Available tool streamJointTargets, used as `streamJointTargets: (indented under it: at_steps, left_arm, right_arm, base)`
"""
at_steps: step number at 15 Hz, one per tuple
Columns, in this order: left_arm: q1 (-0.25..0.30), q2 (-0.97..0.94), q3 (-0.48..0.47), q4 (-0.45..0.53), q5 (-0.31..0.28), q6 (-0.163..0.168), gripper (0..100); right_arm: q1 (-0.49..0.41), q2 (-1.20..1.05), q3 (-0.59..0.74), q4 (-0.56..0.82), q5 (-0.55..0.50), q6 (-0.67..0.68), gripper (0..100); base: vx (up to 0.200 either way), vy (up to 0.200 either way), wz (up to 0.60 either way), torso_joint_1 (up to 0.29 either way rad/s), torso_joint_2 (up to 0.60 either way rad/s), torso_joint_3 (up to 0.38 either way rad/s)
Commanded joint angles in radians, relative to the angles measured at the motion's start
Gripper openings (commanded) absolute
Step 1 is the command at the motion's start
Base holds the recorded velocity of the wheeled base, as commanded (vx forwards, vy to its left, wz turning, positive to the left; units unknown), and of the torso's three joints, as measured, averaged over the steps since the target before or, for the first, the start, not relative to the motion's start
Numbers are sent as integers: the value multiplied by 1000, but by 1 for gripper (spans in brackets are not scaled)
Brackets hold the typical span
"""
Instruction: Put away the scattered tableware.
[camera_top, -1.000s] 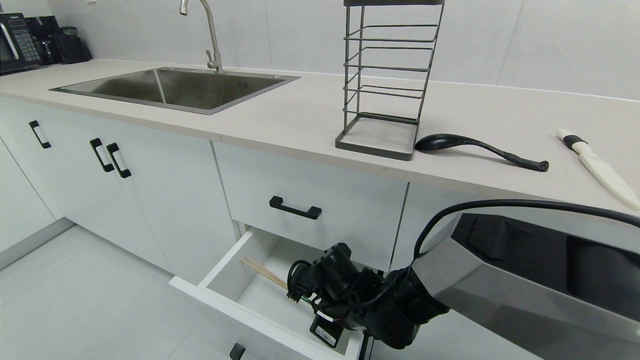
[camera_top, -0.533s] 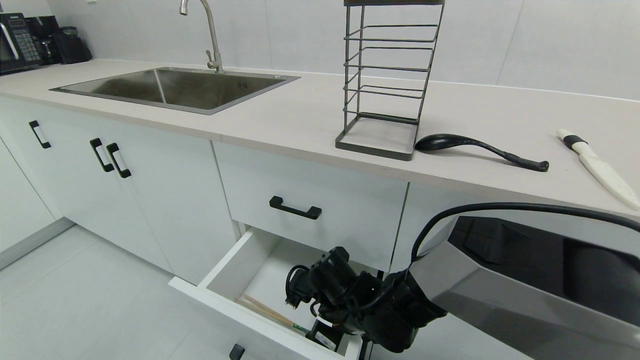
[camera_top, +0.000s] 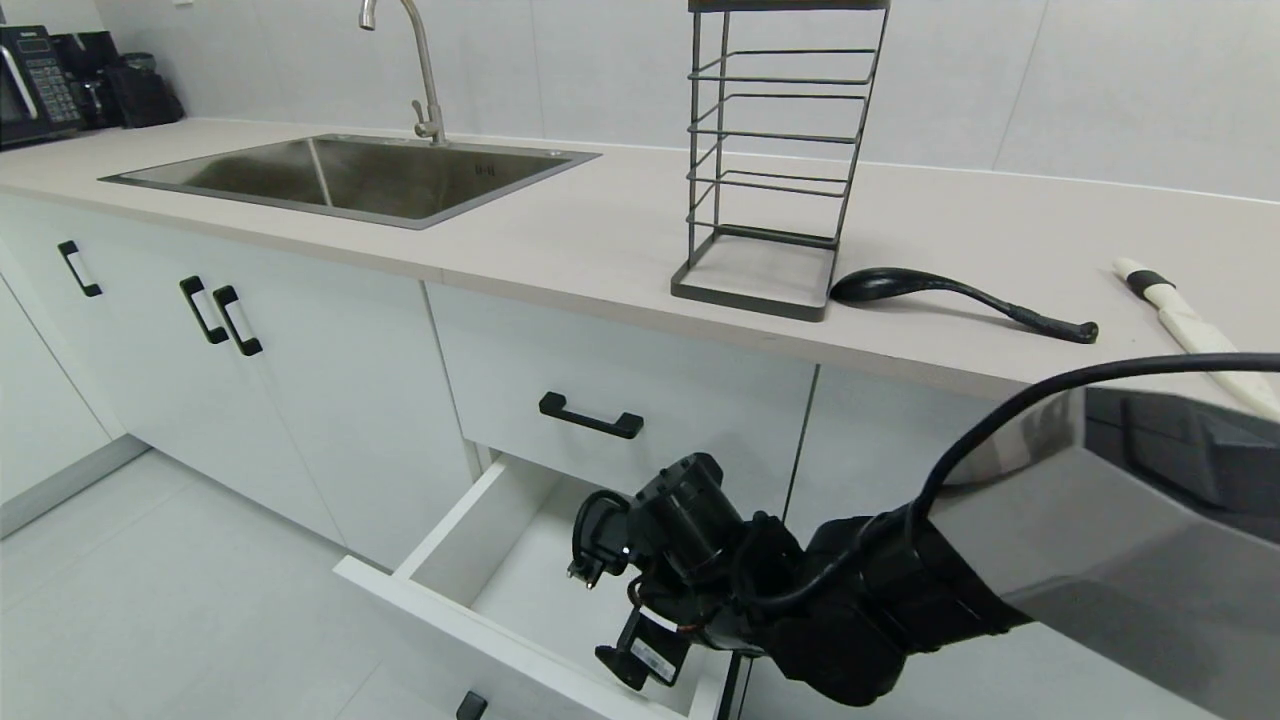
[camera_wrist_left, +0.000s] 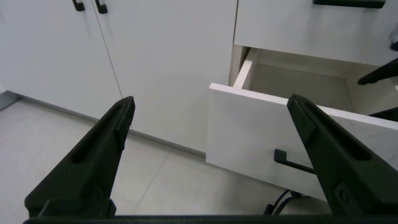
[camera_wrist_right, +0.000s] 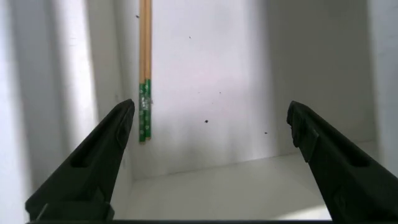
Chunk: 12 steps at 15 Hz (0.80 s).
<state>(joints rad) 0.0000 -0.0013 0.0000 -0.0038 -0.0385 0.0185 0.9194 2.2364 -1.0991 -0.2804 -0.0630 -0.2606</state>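
A pair of wooden chopsticks (camera_wrist_right: 145, 68) with green ends lies on the white floor of the open drawer (camera_top: 440, 605), close to the front panel. My right gripper (camera_top: 630, 655) hangs over the drawer, open, with nothing between its fingers (camera_wrist_right: 93, 162). On the countertop lie a black ladle (camera_top: 960, 297) beside the rack and a white knife (camera_top: 1190, 330) at the far right. My left gripper (camera_wrist_left: 211, 180) is open and held low, outside the white drawer front (camera_wrist_left: 261, 137).
A tall wire rack (camera_top: 775, 160) stands on the counter (camera_top: 600, 230), with a steel sink (camera_top: 350, 175) and tap to its left. A closed drawer with a black handle (camera_top: 590, 416) sits right above the open one. White cabinet doors (camera_top: 300, 380) are to the left.
The right gripper lowered the chopsticks into the drawer, let go of them and has risen a little. The ladle and knife have not moved.
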Motion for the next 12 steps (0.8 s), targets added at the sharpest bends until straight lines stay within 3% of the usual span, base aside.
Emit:
streamJointTargets:
  at_steps: [1,4,7,10,12]
  left_arm:
    - [0,1,0,-1,0,0,100]
    - [0,1,0,-1,0,0,100]
    - [0,1,0,-1,0,0,100]
    - [0,1,0,-1,0,0,100]
    - [0,1,0,-1,0,0,100]
  right_arm:
    - [15,-118,55,-5,-3,0,100]
    - [19,-178,64,-6,-1,-2,100]
    - [24,-219,84,-97,5,3,100]
    - [53,-245,104,-108,65,31,100]
    - [92,-281,101,-112,71,215,100]
  base:
    - [0,0,0,0,0,0]
    - [0,0,0,0,0,0]
    - [0,0,0,0,0,0]
    - [0,0,0,0,0,0]
    - [0,0,0,0,0,0]
